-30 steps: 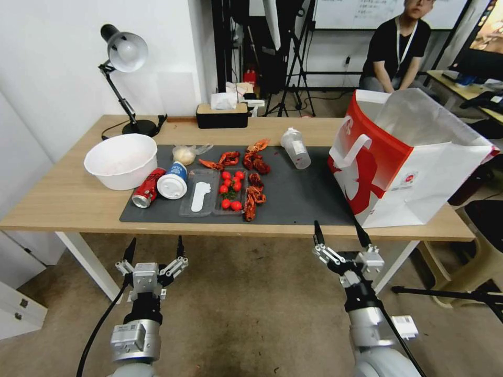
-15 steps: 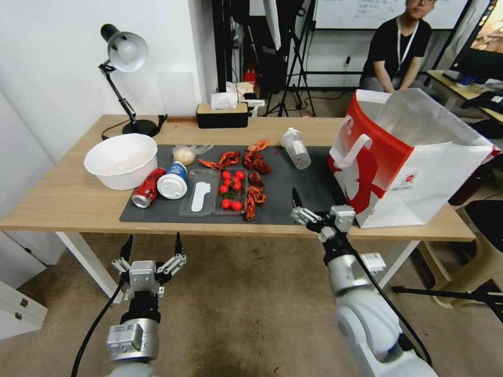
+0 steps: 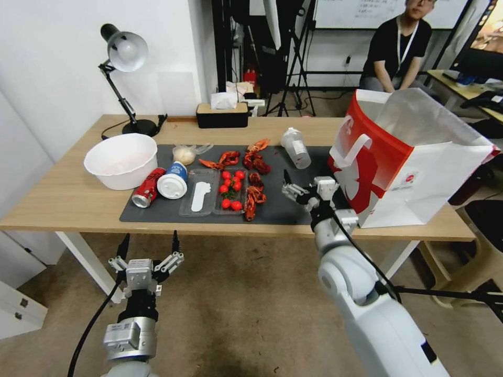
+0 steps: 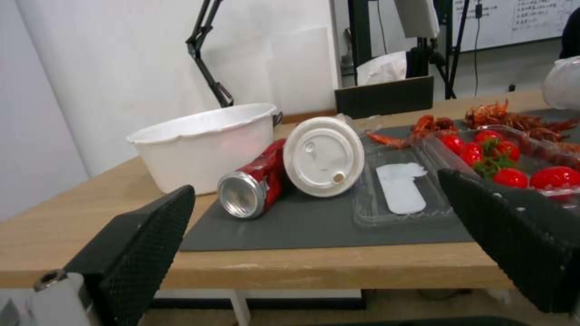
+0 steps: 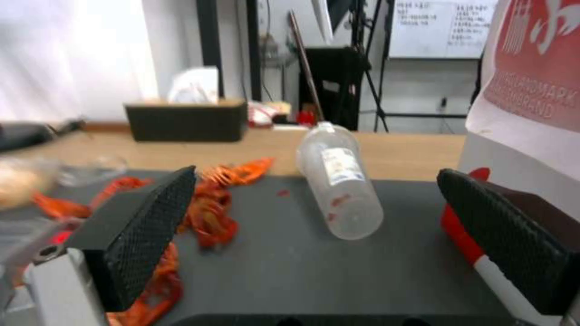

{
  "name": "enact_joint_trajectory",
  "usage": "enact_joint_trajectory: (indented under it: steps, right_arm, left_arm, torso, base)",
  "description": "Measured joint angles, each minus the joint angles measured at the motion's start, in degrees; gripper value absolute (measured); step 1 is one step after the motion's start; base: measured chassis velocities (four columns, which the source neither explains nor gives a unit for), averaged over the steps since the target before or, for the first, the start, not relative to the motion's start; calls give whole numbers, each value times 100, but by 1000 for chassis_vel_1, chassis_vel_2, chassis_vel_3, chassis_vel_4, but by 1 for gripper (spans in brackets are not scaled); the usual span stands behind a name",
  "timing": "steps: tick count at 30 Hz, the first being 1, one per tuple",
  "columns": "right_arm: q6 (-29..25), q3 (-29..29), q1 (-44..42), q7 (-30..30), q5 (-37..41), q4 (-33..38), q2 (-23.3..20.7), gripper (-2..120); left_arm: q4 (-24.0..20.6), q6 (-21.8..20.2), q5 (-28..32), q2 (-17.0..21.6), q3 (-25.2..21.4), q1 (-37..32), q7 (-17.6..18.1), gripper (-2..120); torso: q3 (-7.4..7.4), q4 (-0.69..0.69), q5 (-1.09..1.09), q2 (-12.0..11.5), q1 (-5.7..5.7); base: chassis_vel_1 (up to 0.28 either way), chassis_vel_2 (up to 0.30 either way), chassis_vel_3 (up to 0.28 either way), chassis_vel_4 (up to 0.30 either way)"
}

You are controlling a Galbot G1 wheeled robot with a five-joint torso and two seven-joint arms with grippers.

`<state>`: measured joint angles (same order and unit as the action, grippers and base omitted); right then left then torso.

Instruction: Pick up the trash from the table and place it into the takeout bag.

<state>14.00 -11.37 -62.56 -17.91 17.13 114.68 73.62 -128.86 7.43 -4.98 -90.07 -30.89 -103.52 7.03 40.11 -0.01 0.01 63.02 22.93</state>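
On the table, the dark mat holds the trash: a red soda can on its side, a white-lidded blue cup, a small clear bag with a pale lump and a clear bottle lying down. The takeout bag stands open at the table's right end. My right gripper hovers open over the mat's right part, beside the bag and short of the bottle. My left gripper hangs open below the table's front edge, facing the can and cup lid.
A big white bowl sits left of the can. A clear tray with tomatoes lies mid-mat, with red crayfish strewn around it. A desk lamp and a tissue box stand along the far edge.
My right arm has risen from below the table's front edge and reached forward and left over the mat. The left gripper has risen slightly.
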Motion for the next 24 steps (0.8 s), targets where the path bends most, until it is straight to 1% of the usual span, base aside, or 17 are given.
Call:
enact_joint_trajectory:
  steps: [1,2,4,9,13,15,18,20,22,23,24]
  right_arm:
    - [158,11,134,-76,16,-38,-26,100]
    - [158,11,134,-76,16,-38,-26,100]
    - [439,53,384,-179,48,-149,-79,100]
    - [641,116,638,-273,109,-326,-144,100]
    - [641,116,638,-273,109,-326,-144,100]
    - [706,161,791,-325,143,-446,-188,100]
    - [915,280,1190,-435,224,-734,-309,100]
    - [971,303,1272,-449,246,-798,-321,100]
    - [1173,396,1526,-485,353,-981,-353,100]
    - [1173,396,1526,-485,353,-981,-353,100]
    - [1313,454,1653,-524,406,-1063,-369,100]
  left_arm:
    - [2,0,0,-6,-1,-2,0,100]
    - [2,0,0,-6,-1,-2,0,100]
    - [20,-1,-3,-25,3,-3,0,100]
    - [30,-1,-10,-37,9,-1,0,100]
    - [30,-1,-10,-37,9,-1,0,100]
    - [30,-3,-12,-41,10,-1,0,100]
    - [31,-5,-17,-50,-12,-8,0,100]
    - [31,-6,-17,-52,-13,-8,0,100]
    - [34,-8,-17,-59,-15,-4,0,100]
    - [34,-8,-17,-59,-15,-4,0,100]
    - [34,-9,-17,-60,-16,-4,0,100]
  torso:
    - [0,1,-1,0,0]
    - [0,1,-1,0,0]
    - [0,1,-1,0,0]
    - [0,1,0,0,0]
    - [0,1,0,0,0]
    - [0,1,0,0,0]
    - [0,1,-1,1,0]
    - [0,1,-1,1,0]
    - [0,1,-1,0,0]
    - [0,1,-1,0,0]
    - [0,1,-1,1,0]
  base:
    - [0,0,0,0]
    - [0,0,0,0]
    - [0,0,0,0]
    - [0,0,0,0]
    - [0,0,0,0]
    - [0,0,0,0]
    - [0,0,0,0]
    - [0,0,0,0]
    - [0,0,0,0]
    - [0,0,0,0]
    - [0,0,0,0]
